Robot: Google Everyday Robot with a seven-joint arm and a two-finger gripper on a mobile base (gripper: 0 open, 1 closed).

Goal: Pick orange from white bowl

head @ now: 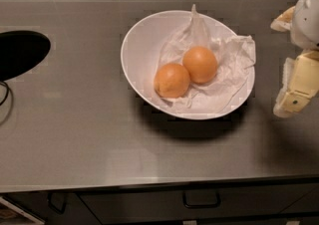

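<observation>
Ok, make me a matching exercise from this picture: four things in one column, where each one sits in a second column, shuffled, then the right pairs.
Things
1. glossy white round bowl
2. crumpled white paper
3. cream-coloured robot gripper
4. dark oval opening

Places
A. far left of the grey metal counter
B. right edge of view, beside the bowl
C. middle of the counter
D. inside the bowl, under two round orange fruits

Pairs: 1-C, 2-D, 3-B, 4-A
</observation>
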